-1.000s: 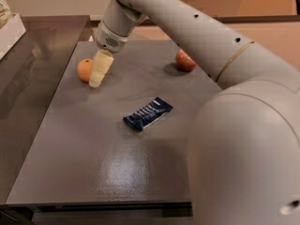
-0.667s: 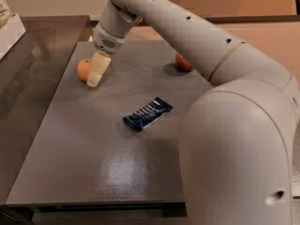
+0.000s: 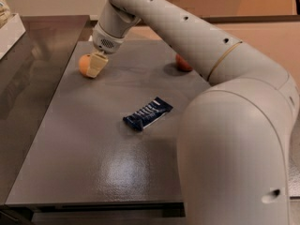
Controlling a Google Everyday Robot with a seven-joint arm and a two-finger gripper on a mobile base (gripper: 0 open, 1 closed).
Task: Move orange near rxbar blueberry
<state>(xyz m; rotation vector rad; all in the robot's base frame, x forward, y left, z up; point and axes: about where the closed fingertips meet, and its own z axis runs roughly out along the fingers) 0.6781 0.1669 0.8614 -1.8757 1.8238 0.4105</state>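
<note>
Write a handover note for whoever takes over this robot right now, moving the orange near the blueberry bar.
The gripper is down at the orange, far left on the table; whether it has hold is unclear.
The blue bar lies flat mid-table, well apart from the orange.
Done: gripper at the orange.
Left: carry the orange over and set it beside the bar.

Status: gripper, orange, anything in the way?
Gripper at the orange, far left of table. Blue bar mid-table, well apart. Other fruit behind the arm, off the path.
</note>
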